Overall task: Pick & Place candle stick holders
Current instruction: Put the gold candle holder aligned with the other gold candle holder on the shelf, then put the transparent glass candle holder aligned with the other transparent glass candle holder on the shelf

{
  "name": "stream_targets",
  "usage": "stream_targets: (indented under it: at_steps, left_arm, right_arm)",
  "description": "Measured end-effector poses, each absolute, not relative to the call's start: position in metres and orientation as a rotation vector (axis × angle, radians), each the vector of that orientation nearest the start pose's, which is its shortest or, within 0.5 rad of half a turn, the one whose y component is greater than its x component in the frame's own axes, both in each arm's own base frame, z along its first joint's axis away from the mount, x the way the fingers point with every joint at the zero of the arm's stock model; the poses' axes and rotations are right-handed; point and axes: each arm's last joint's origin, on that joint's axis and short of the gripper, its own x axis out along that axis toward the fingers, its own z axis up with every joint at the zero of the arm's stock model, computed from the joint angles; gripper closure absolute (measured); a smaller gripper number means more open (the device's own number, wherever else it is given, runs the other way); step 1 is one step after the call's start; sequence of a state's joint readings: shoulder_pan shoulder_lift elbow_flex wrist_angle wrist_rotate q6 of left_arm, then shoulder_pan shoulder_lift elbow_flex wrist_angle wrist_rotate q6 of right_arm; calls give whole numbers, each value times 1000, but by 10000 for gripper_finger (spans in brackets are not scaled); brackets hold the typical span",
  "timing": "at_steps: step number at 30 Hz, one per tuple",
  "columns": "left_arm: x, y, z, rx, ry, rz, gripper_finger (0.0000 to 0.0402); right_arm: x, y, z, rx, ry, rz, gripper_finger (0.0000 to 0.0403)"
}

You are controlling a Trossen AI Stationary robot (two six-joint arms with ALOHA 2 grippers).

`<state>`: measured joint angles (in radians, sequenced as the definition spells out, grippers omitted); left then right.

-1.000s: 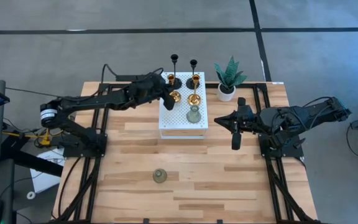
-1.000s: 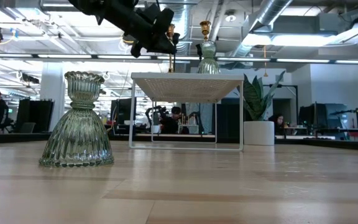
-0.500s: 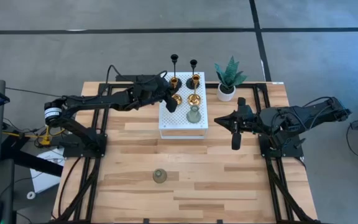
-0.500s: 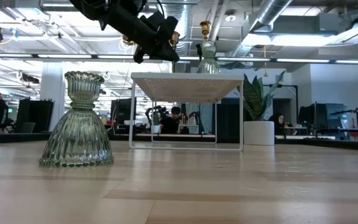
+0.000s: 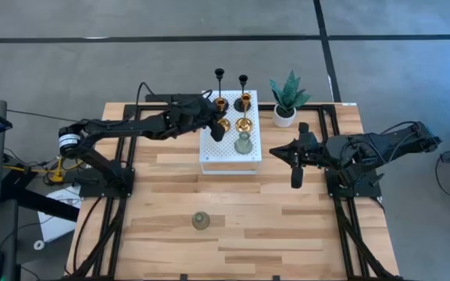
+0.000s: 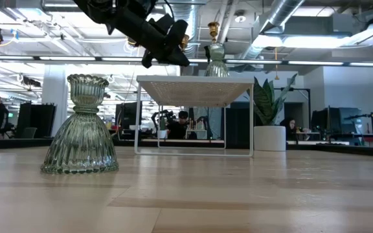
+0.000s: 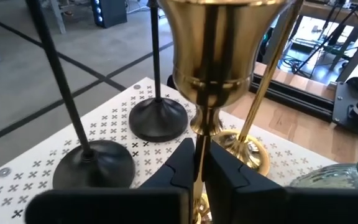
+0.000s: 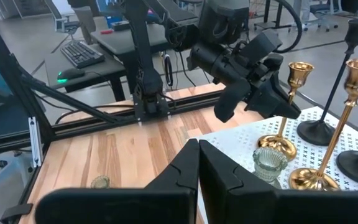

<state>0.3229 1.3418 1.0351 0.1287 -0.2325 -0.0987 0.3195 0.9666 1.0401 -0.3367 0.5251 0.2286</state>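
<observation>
My left claw [image 7: 199, 163] is pinched tight on the thin polished stem of a gold holder [image 7: 219, 46], its flared shiny cup rising right above my fingers over the white cross-punched stand [image 5: 230, 147]. Just beyond stand two matte black holders [image 7: 157, 115] with round bases, the second gold holder [image 7: 253, 146] beside me, ribbed grey-green glass close by. Another ribbed one [image 5: 201, 221] sits well in front on the wood table. My right claw [image 5: 296, 164] waits shut, far aside.

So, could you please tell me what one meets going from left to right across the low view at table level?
Ribbed pale green glass candle holder → white perforated metal stand → spiky green plant in a white pot.
</observation>
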Motion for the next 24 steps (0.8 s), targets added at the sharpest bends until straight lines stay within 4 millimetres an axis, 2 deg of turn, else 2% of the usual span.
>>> stream_targets:
  at_steps: [7,15,24]
  left_arm:
    - [289,103,324,-112,170,559,357]
    - [279,101,337,-83,120,567,332]
    - [276,97,342,-78,105,548,276]
  right_arm:
    - [194,49,374,115,223,-231,403]
    - [194,49,373,113,229,-232,403]
    - [193,49,372,110,236,-233,403]
